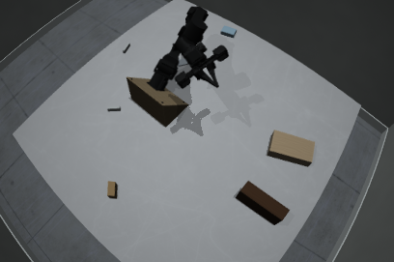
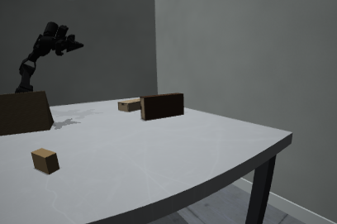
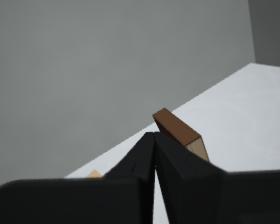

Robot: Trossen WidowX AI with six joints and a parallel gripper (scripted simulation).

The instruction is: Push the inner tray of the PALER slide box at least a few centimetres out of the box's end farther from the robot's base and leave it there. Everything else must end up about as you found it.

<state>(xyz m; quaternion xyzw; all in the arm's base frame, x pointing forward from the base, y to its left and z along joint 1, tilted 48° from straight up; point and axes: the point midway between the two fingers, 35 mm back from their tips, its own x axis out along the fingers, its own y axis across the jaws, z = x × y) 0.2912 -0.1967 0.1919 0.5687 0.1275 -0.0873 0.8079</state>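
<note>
The paler slide box point(image 1: 291, 147) is a light tan block lying flat at the right of the table. In the exterior view it point(image 2: 129, 105) sits partly behind the darker box. The darker slide box point(image 1: 263, 202) lies nearer the front right edge and also shows in the exterior view point(image 2: 162, 106). My gripper point(image 1: 214, 82) point(image 2: 79, 45) is shut with nothing between the fingers. It hangs in the air near the robot's base, far from both boxes. In the wrist view the closed fingers point(image 3: 154, 136) point toward a brown-topped box point(image 3: 177, 130).
The arm stands on a wooden wedge base point(image 1: 156, 99). A small tan cube point(image 1: 112, 189) lies at the front left. A light blue block point(image 1: 229, 31) lies at the back. Two small grey pins point(image 1: 126, 48) point(image 1: 114, 109) lie on the left.
</note>
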